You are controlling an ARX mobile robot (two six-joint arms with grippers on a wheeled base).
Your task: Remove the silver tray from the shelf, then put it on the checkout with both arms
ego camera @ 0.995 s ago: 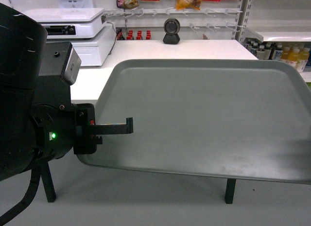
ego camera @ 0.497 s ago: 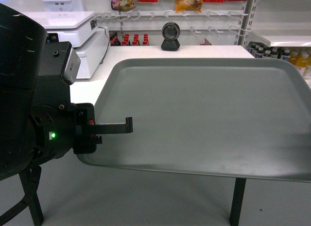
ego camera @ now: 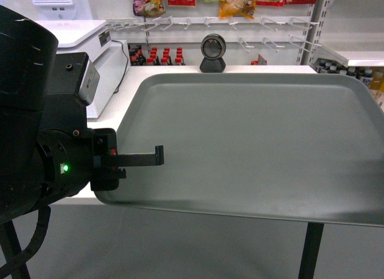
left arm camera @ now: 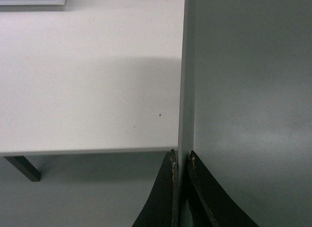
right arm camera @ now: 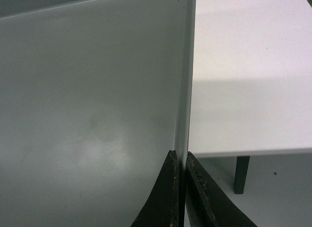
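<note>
White worktop ahead, register at far left; tray held level above near edge, left pincer and right pincer each clamped on opposite rims to keep it flat for setting down

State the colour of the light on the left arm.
Green: a small lit LED on the bulky black left arm, clearest in the head view.

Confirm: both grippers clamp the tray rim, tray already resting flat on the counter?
Not resting. Both grippers, left and right, do clamp the tray rim, but the wrist views show the tray held above the counter, casting a shadow on it, its near part overhanging the front edge.
</note>
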